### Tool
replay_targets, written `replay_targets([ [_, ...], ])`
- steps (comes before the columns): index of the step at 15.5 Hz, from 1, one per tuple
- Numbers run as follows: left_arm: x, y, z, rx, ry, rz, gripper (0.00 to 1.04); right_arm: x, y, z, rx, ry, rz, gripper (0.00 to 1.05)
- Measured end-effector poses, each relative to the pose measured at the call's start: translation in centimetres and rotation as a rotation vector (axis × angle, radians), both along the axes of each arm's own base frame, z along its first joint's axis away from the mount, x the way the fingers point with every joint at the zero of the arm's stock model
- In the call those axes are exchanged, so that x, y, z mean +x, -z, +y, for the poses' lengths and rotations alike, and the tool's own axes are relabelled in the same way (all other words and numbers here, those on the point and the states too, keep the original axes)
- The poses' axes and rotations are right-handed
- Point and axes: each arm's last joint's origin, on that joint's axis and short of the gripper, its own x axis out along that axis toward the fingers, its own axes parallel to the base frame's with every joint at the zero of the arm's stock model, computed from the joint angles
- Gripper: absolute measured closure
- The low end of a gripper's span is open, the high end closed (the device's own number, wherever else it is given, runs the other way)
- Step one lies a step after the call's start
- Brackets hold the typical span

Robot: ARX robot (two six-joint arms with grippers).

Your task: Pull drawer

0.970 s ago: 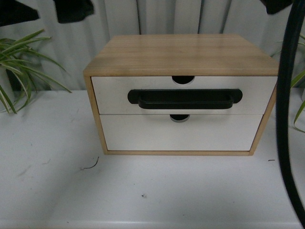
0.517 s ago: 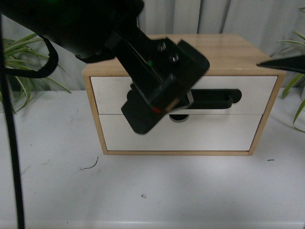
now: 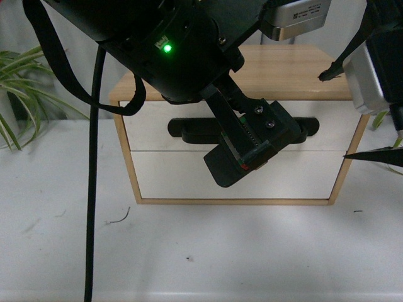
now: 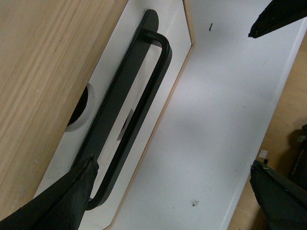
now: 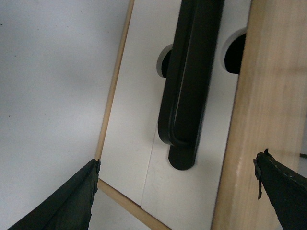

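While both arms hang in front of it, the drawer [image 3: 151,129] sits in the upper slot of a light wood cabinet [image 3: 283,69] at twelve o'clock on the tabletop [image 3: 201,251].

- Drawer: wide, shallow, white front. A long black bar handle [image 4: 139,100] runs across it, with a half-round notch [image 4: 81,110] in the upper edge. The front lies flush with the plain white lower front [image 3: 170,176] at its six o'clock.
- Left end effector [image 4: 170,199]: released, fingers [image 4: 57,201] spread wide and grasping nothing. It is poised before the handle; contact cannot be told. In the front view the left arm covers the middle of the handle and the notch, and a green lamp [image 3: 167,48] glows on the arm.
- Right end effector [image 5: 175,191]: released and empty, at three o'clock of the cabinet.
- Black cable [image 3: 93,189]: hangs at nine o'clock, just clear of the cabinet's corner.
- Spider plant [image 3: 25,82]: at nine o'clock, well apart from the cabinet.
- Tabletop: white, with a dark curl of debris [image 3: 118,218] at seven o'clock and a speck [image 3: 189,258] at six.
- Backdrop [image 3: 69,75]: pale grey.
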Motion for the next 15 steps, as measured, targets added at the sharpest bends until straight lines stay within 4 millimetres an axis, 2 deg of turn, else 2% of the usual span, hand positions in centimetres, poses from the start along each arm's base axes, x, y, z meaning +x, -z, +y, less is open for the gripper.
replay_targets([
  [3,0.8,0.9,-0.4,0.000,-0.018,-0.024,0.07,0.8,1.6,1.1,-0.009,-0.025,0.016,0.06],
  [6,1.4,2.1,-0.4,0.012,-0.027,-0.005,0.07,1.0,2.1,1.9,-0.011,-0.050,0.019,0.06],
  [11,2.5,3.7,-0.8,0.023,-0.035,0.011,0.07,1.8,3.6,2.1,-0.021,-0.047,0.046,0.06],
  [15,3.2,4.2,-1.1,0.022,-0.041,0.004,0.07,2.3,4.4,2.2,-0.020,-0.048,0.034,0.06],
])
